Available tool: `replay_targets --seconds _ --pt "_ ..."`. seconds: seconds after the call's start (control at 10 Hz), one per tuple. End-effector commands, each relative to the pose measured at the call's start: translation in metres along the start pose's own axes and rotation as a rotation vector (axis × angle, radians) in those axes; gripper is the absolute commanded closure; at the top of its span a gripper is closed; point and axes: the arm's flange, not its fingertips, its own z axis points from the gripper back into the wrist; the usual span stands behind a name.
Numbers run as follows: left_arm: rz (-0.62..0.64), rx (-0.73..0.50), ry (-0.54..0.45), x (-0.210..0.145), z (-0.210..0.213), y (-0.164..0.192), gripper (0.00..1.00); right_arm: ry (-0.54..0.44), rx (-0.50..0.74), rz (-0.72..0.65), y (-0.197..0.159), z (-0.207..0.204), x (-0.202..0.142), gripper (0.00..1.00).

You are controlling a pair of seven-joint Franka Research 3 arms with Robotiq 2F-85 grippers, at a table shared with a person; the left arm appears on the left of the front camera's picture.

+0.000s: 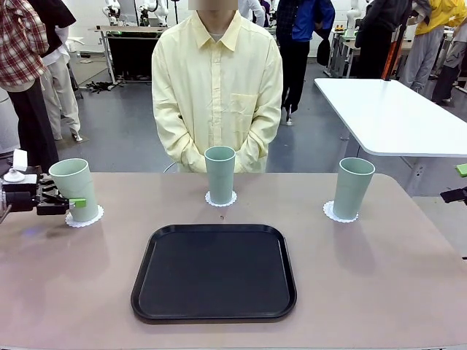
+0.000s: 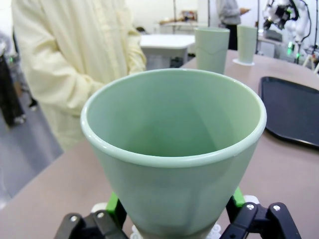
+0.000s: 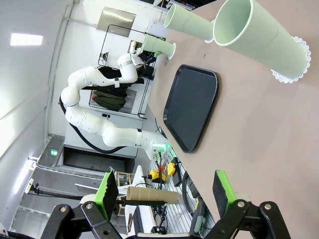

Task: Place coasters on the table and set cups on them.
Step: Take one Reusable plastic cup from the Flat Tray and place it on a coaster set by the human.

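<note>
Last step by the look of it: all three tall pale mint-green matte tumblers stand upright, each on its own small round white scalloped coaster, on the beige-pink matte worktop [image 1: 379, 262]. The left pincer [image 1: 75, 203] sits at the left tumbler [image 1: 76, 188], its green pads on either side of the lower wall; in the left wrist view the pads [image 2: 113, 204] lie against or just beside the cup [image 2: 174, 149], and the jaws are open, not clamped on it. That cup's coaster [image 1: 85, 216] shows under its base, so the cup looks set. Judged next move: back straight out level without nudging the cup off its disc. The right pincer [image 3: 167, 194] is wide open and holds nothing, hanging off the worktop's right side with the right tumbler [image 3: 259, 37] well ahead of it on its coaster [image 3: 291, 64]. The middle tumbler [image 1: 220, 173] on its coaster [image 1: 220, 199] is well apart from both pincers, in front of the person in a pale yellow shirt. Containers: left cup seen from above is empty; the others' insides can't be judged. The black rounded-square tray [image 1: 214, 271], between the pincers, carries nothing
</note>
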Motion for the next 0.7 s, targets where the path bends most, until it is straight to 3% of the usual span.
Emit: replay_targets --seconds 0.0,0.6 --pt "-0.038 -0.008 0.03 -0.0036 -0.0015 -0.0019 0.0 0.002 0.001 -0.004 0.0018 -0.0008 0.0002 0.0" --pt "-0.072 -0.041 0.254 -0.0018 0.0046 0.0023 0.0 0.002 0.001 -0.004 0.0018 -0.0008 0.0002 0.0"
